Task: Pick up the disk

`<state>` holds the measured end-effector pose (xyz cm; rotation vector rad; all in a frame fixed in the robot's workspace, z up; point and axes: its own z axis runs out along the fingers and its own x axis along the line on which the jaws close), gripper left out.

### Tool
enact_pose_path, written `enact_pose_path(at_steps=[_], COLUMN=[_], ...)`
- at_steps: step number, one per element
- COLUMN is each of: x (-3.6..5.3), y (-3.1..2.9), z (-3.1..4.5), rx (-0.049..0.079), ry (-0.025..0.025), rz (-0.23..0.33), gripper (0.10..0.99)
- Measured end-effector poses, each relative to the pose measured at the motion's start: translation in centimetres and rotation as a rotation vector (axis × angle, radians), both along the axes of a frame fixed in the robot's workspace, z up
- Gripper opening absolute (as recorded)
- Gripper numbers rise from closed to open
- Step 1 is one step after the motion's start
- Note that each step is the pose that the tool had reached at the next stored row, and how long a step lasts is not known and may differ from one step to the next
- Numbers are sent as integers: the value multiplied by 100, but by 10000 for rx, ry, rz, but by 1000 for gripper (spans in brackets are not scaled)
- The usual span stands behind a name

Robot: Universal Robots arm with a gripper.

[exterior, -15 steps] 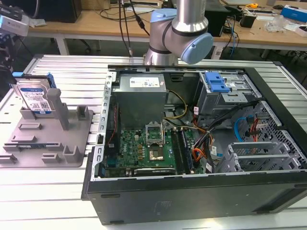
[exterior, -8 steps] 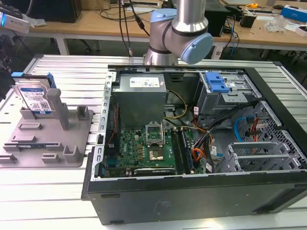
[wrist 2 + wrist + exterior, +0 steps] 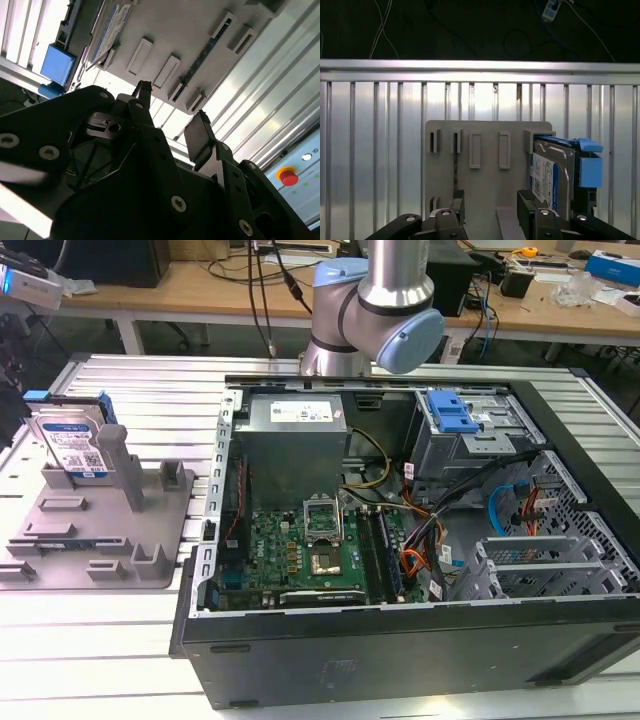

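The disk [image 3: 72,445] is a silver hard drive with a white and blue label and blue side rails. It stands on edge at the far corner of the grey fixture [image 3: 100,540], at the exterior view's left. In the first wrist view the disk [image 3: 547,180] stands just beyond one fingertip of my gripper [image 3: 491,200], off to the side of the gap. The gripper is open, with only the fixture plate [image 3: 485,185] showing between its fingers. The second wrist view shows the gripper [image 3: 172,112] open too, and the disk [image 3: 112,25] lies farther off.
The fixture rests on a slatted aluminium table [image 3: 120,640], beside an open computer case [image 3: 400,540] with a motherboard, cables and a bright blue bracket [image 3: 450,410]. My arm [image 3: 385,300] rises behind the case. A red button [image 3: 288,176] sits on a panel.
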<state>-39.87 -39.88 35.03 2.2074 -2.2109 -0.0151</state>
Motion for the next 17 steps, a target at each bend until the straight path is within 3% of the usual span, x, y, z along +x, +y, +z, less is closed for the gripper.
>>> enact_pose_path(at_steps=[4, 7, 12, 15, 16, 17], x=[-2, -13, -28, -41, -81, -191], y=[17, 139, 389, 692, 763, 778], z=[0, -1, -1, -2, -6, -29], rx=[0, 1, 0, 1, 1, 0], ry=[0, -1, 0, -1, 0, -2], rz=[-620, -636, -635, -637, -635, -636], gripper=[541, 541, 541, 541, 541, 541])
